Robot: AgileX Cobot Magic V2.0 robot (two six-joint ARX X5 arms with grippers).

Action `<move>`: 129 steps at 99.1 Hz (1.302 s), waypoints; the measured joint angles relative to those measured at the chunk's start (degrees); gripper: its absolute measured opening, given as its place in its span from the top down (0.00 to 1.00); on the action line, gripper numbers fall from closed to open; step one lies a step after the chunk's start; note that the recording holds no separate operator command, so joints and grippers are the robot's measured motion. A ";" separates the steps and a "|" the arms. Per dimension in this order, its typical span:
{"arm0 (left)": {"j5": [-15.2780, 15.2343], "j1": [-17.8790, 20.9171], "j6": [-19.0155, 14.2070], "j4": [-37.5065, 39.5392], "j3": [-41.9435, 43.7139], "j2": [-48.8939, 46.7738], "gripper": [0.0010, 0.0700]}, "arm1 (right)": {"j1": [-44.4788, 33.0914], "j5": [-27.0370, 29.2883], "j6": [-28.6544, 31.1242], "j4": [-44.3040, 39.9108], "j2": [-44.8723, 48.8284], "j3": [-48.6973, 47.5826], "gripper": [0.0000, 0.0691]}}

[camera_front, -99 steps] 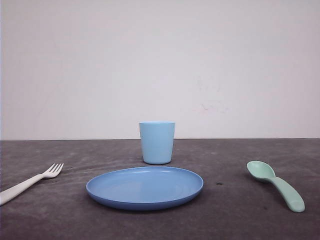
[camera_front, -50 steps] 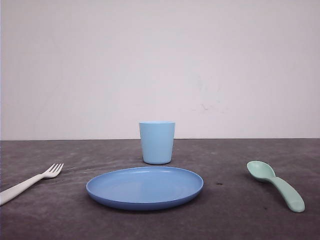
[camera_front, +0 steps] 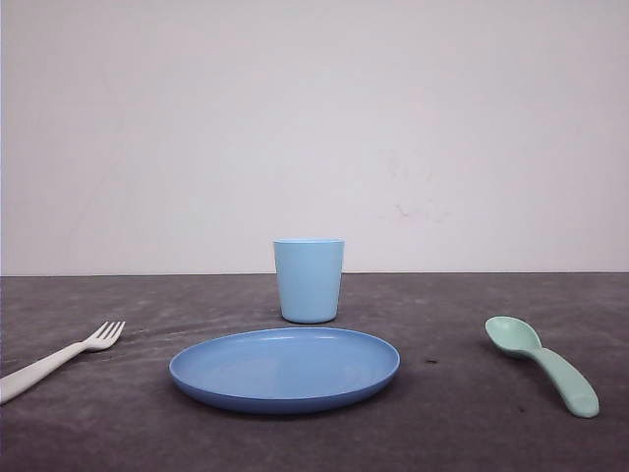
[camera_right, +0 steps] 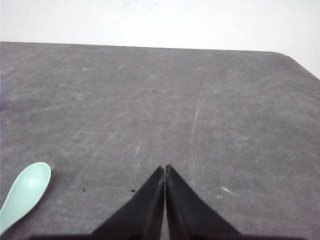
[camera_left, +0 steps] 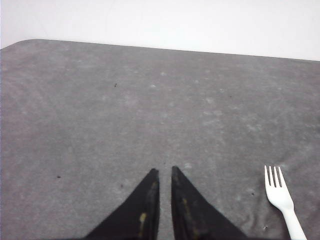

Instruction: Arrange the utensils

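fork (camera_front: 61,358) lies at the left edge of the worktop (camera_front: 462,433), left of the plate (camera_front: 285,368). tines point far and right toward the plate, handle runs near-left off the frame edge, so the long axis is diagonal. spoon (camera_front: 543,363) lies on the right side, well apart from the plate. bowl is far-left, handle runs near-right, also diagonal. cup (camera_front: 309,280) stands upright just behind the plate.

left gripper (camera_left: 162,172) hangs over bare worktop, fingers nearly together with a thin slit between them, holding nothing. in the left wrist view the fork (camera_left: 282,197) sits off to one side of the fingertips, near but not under them, tines pointing away from the camera.

right gripper (camera_right: 164,169) is also over bare worktop, fingers pressed together, empty. in the right wrist view the spoon (camera_right: 22,195) bowl shows off to the side of the fingertips, handle cut by the frame edge.

judgement: nothing grasped yet, task at the start. left arm is nearer the fork, right arm nearer the spoon. each gripper would need to spread its fingers, shift sideways toward the plate side, and turn to close across the diagonal handle.
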 joint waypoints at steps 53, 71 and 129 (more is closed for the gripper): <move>0.00 0.00 0.00 0.00 0.00 0.00 0.99 | 0.00 -0.07 0.22 0.02 0.00 0.00 1.00; 0.00 0.00 0.00 0.00 0.00 0.00 0.99 | 0.00 -0.20 2.51 0.00 0.00 0.00 1.00; 6.16 0.00 -6.45 9.03 0.02 0.02 0.99 | 0.00 -6.34 14.88 2.29 0.02 1.68 1.00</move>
